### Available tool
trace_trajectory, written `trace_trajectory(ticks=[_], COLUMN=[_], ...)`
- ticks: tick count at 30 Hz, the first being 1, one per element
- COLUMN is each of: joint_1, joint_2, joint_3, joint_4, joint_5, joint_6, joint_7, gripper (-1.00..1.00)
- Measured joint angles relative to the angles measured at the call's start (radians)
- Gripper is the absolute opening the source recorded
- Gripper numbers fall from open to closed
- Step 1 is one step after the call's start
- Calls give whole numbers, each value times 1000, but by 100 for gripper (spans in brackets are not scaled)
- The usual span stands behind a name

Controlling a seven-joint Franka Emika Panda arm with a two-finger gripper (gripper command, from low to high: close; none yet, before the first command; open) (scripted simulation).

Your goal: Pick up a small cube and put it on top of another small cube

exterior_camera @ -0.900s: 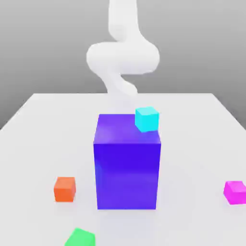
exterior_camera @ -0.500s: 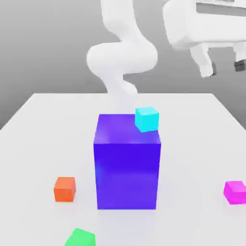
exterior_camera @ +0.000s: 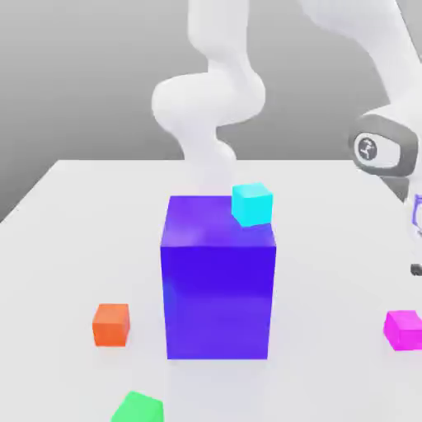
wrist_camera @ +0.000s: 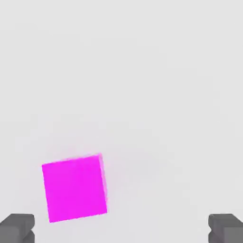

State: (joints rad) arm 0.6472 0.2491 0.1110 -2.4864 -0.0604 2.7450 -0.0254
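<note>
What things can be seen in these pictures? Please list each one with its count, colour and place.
small cube: 1, magenta, on the table at the exterior view's right edge; also under the hand camera
cyan cube: 1, cyan, on the big block's top, at its edge toward the exterior view's right
big block: 1, blue-purple, middle of the table
orange cube: 1, orange, on the table, toward the exterior view's left of the big block
green cube: 1, green, at the near edge of the picture, partly cut off
table: 1, white, under everything
arm: 1, white, rising behind the big block and bending over toward the exterior view's right
gripper: 1, dark grey fingertips, open, above the small cube
</note>
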Motion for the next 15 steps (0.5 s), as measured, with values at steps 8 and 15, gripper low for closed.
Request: trace_trajectory(ticks=[8, 15], joint_1=[39, 24], joint_2=[172, 86], joint_3=[-39, -19], joint_4=[29, 12], joint_5=[-53, -38], joint_6=[131, 61], joint_7=[27, 14], gripper=[-100, -100])
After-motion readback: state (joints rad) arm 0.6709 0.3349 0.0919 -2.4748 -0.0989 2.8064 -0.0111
